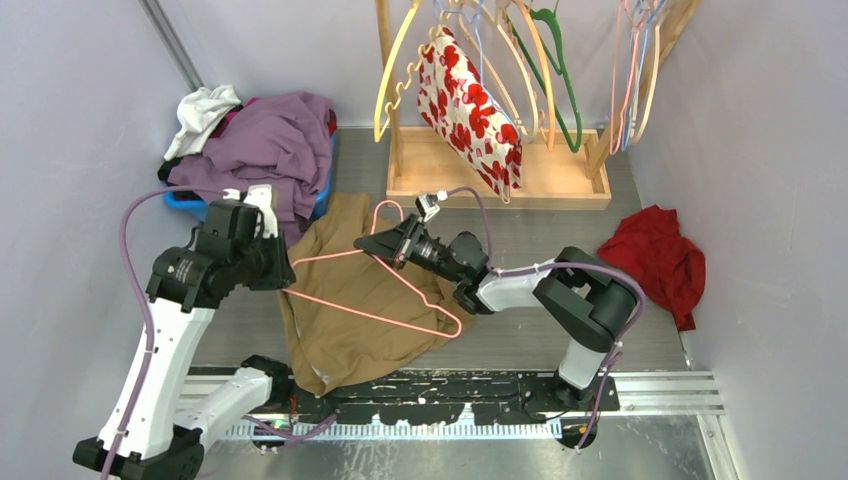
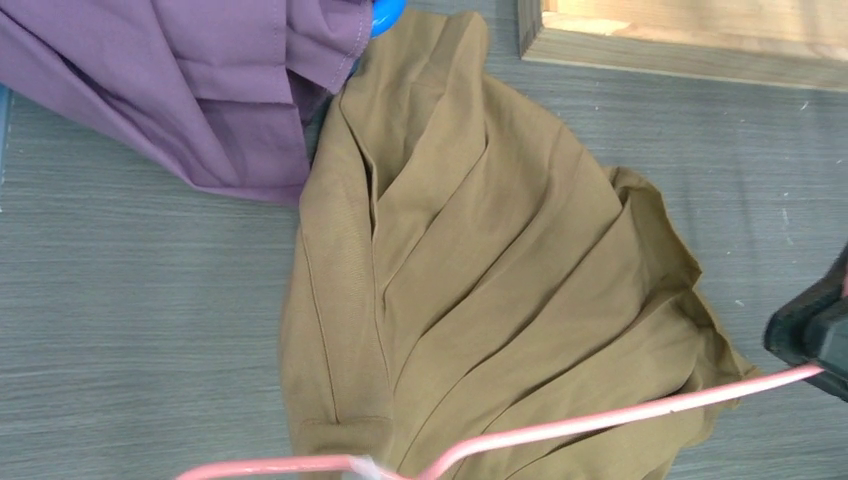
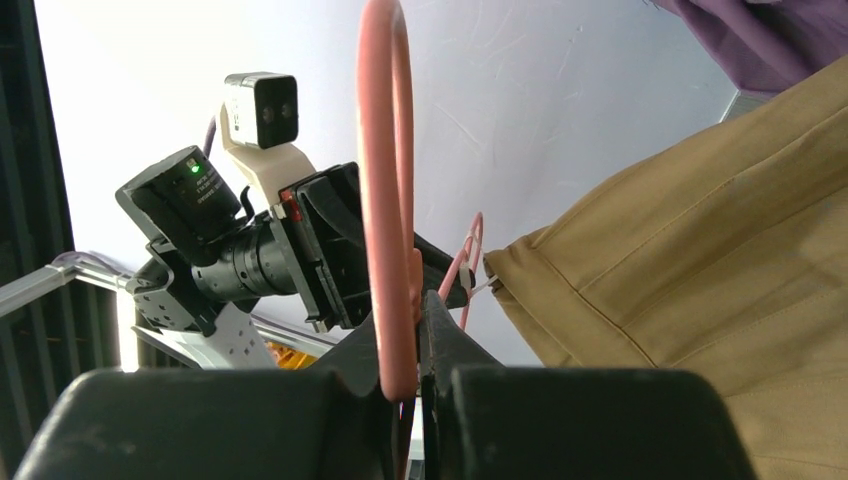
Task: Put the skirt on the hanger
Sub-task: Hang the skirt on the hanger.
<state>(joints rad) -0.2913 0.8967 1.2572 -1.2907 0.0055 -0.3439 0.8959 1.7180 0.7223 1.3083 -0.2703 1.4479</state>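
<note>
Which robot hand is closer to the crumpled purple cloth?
Left. The left gripper is beside the crumpled purple cloth; the right gripper is farther away, across the brown skirt.

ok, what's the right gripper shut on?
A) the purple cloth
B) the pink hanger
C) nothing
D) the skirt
B: in the right wrist view the right gripper is shut on the wire of the hanger, while the skirt lies off to the side, not in its jaws.
</note>
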